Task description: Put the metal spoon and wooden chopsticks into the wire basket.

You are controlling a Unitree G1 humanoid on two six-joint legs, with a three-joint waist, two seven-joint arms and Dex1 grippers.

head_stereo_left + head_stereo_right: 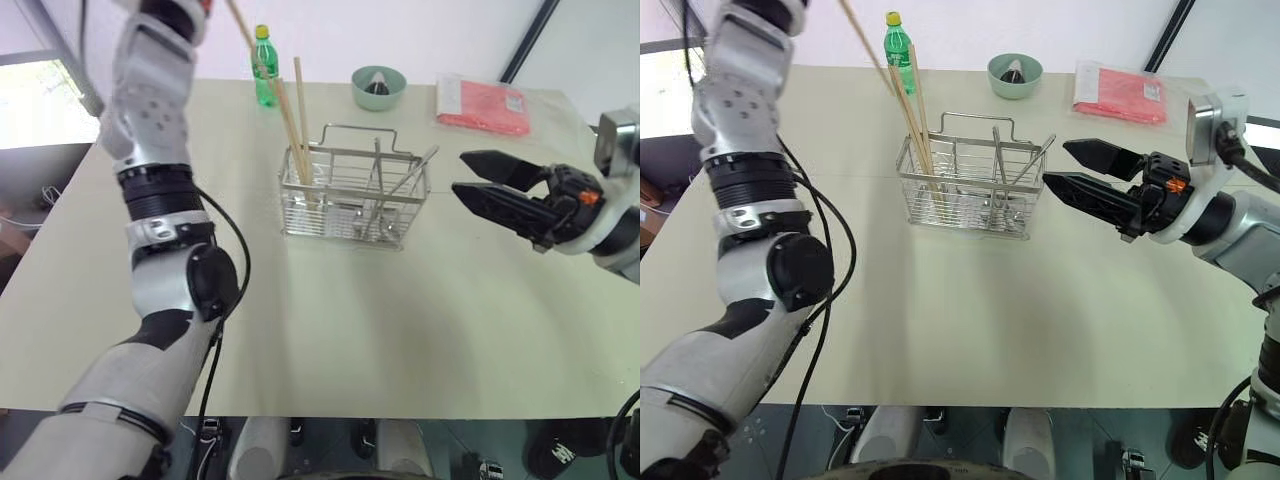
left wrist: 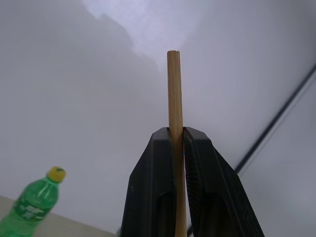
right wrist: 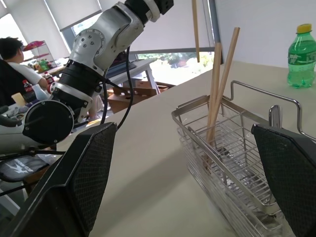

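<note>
The wide, pale cream desk carries everything. Near its middle stands the rectangular silver wire basket with upright grid sides, inner dividers and a thin loop handle on top. At the far right corner of the desk lies a flat red packet; to its left sits a small pale green bowl with something dark inside, and farther left a green plastic bottle with a yellow cap.

The right tool, with two black fingers, hovers level just right of the basket, its fingers spread wide and holding nothing. The left tool is raised high above the desk's far left part, clenched on one long pale wooden chopstick, whose lower end hangs in the air outside the basket. Two more wooden chopsticks stand leaning in the basket's left compartment.

In the basket's right part, a shiny metal spoon stands with its slim handle pointing up, beside a thin metal rod leaning to the right.
</note>
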